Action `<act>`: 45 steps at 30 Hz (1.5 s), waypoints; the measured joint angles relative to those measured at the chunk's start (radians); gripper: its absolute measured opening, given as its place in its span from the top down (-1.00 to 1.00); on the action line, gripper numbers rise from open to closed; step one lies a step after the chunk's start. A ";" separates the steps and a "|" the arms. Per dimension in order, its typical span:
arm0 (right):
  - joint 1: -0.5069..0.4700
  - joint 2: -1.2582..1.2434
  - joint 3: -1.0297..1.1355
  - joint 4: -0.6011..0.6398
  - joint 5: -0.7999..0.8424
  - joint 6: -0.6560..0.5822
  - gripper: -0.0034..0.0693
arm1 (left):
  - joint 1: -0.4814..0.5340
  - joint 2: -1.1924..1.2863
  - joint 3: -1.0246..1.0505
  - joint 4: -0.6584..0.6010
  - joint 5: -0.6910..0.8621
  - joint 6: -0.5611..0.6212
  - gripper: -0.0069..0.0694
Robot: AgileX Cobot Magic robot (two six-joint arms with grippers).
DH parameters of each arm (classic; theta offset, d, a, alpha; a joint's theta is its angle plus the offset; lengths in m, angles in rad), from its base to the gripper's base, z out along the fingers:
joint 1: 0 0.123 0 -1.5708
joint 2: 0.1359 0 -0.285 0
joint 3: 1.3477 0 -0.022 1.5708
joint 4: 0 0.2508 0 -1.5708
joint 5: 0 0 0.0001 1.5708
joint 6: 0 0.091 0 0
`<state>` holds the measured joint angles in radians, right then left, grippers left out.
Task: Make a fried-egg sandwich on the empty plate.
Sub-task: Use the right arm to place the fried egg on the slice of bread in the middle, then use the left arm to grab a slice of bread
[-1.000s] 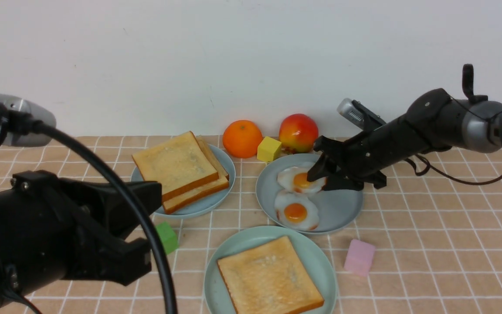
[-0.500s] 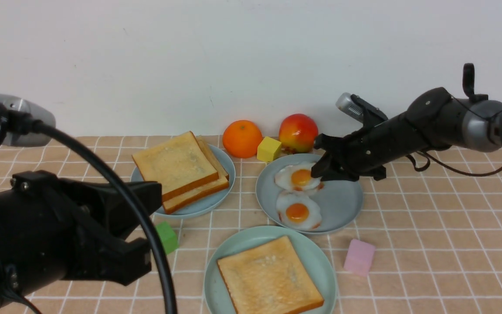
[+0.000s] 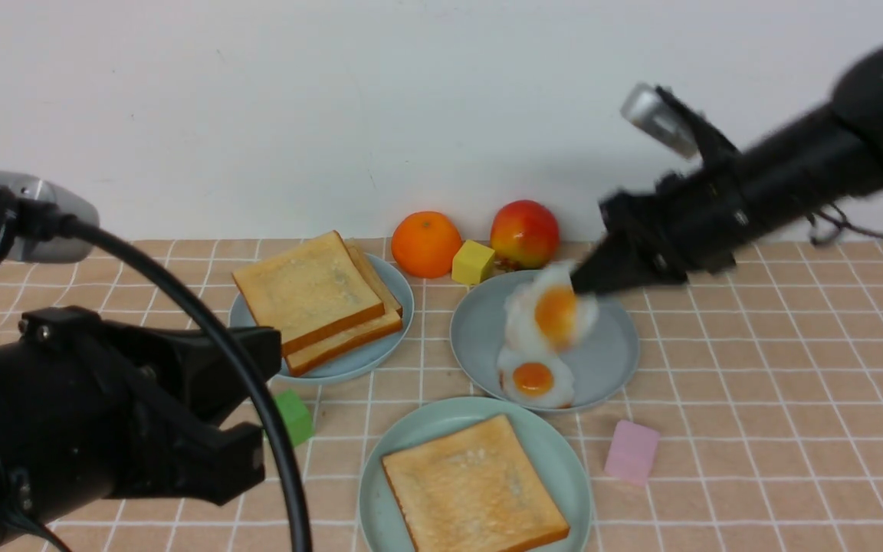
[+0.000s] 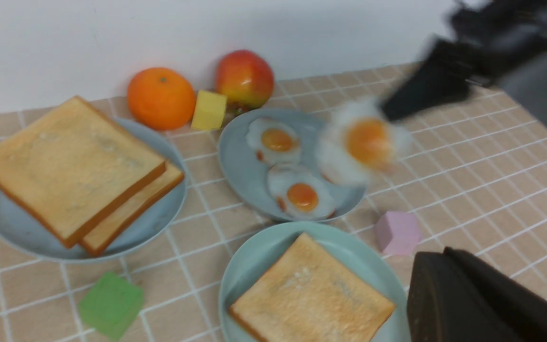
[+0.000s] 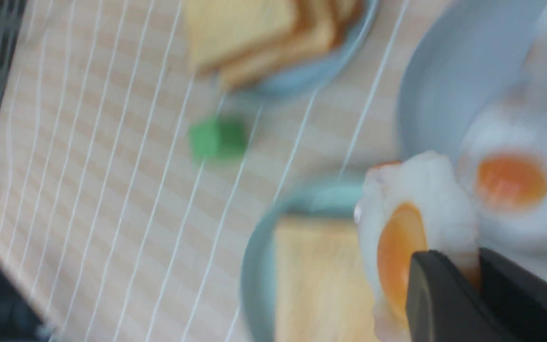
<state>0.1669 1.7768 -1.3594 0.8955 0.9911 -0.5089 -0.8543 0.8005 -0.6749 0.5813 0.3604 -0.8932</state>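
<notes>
One fried egg in the right tool's grip above the blue-grey plate, left tool closed

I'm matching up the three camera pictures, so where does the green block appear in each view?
Front view: the green block sits left of and below center, between the bread plate and the mint-green plate.
Left wrist view: toward the picture's lower left.
Right wrist view: left of and slightly above the picture's center, blurred.
Shared landmark: the mint-green plate, bearing one toast slice, shows in all three.
</notes>
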 joint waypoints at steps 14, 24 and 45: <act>0.163 0.065 0.227 0.302 -0.099 -0.121 0.70 | 0.000 0.000 0.000 0.023 0.016 0.000 0.79; 0.163 0.149 0.227 0.322 -0.104 -0.064 0.67 | 0.000 0.000 0.000 0.023 0.025 0.001 0.77; 0.065 -0.141 0.052 -0.201 0.010 0.145 -0.10 | 0.000 0.100 -0.011 0.017 0.142 0.001 0.75</act>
<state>0.2319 1.6359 -1.3077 0.6949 1.0015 -0.3639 -0.8543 0.9002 -0.6860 0.5980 0.5027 -0.8920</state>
